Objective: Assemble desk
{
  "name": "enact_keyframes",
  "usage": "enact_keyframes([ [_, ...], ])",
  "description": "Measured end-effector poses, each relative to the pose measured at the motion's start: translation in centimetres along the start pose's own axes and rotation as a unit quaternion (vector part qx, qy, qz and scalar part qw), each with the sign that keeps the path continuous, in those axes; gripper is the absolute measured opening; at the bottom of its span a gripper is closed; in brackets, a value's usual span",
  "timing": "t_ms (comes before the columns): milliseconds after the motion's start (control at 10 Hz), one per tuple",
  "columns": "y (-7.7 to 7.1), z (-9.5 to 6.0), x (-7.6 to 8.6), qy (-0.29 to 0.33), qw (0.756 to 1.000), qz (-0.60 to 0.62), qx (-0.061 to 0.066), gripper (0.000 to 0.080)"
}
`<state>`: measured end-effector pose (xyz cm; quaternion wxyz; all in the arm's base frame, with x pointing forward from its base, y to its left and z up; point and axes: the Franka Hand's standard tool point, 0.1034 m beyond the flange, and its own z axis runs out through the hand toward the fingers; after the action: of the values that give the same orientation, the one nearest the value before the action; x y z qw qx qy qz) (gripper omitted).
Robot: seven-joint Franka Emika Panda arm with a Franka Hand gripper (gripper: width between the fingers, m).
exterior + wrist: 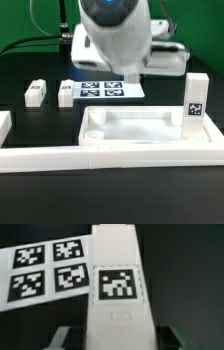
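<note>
The gripper [114, 334] clamps a leg block [118, 286] close to the marker board [45, 274]. A second leg [195, 100] stands upright at a corner of the tabletop [140, 128]

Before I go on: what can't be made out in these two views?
- gripper: exterior view, hidden behind the arm.
- held leg block: wrist view, both ends cut off by the frame.
- upright leg block: exterior view, its seating on the tabletop too blurred to tell.
- marker board: exterior view, a bit of the far edge covered by the held leg.
</note>
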<state>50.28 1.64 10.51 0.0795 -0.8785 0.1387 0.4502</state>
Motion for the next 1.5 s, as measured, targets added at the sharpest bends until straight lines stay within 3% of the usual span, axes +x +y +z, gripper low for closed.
enact_keyframes([
  [100, 0.7, -1.4, 0.5, 0.017, 1.000, -0.013, 0.002, 0.0288],
  [200, 0.8, -2.7, 1.7, 0.074, 0.997, -0.023, 0.001, 0.0288],
  [500, 0.0, -2.7, 1.4, 0.173, 0.985, -0.018, 0.014, 0.0288],
  [600, -1.0, -3.7, 1.0, 0.191, 0.981, 0.012, 0.026, 0.0289],
  [700, -1.5, -6.5, 1.0, 0.217, 0.975, 0.011, 0.049, 0.0289],
  [800, -1.1, -9.2, 1.7, 0.269, 0.961, 0.010, 0.063, 0.0289],
  [900, -0.7, -10.5, 1.8, 0.313, 0.947, 0.007, 0.069, 0.0289],
  [1300, -1.2, -11.1, 2.5, 0.433, 0.898, 0.007, 0.074, 0.0289],
  [1400, -0.8, -11.3, 2.9, 0.466, 0.882, 0.003, 0.068, 0.0289],
  [1500, 0.6, -11.5, 4.0, 0.515, 0.856, -0.007, 0.042, 0.0289],
])
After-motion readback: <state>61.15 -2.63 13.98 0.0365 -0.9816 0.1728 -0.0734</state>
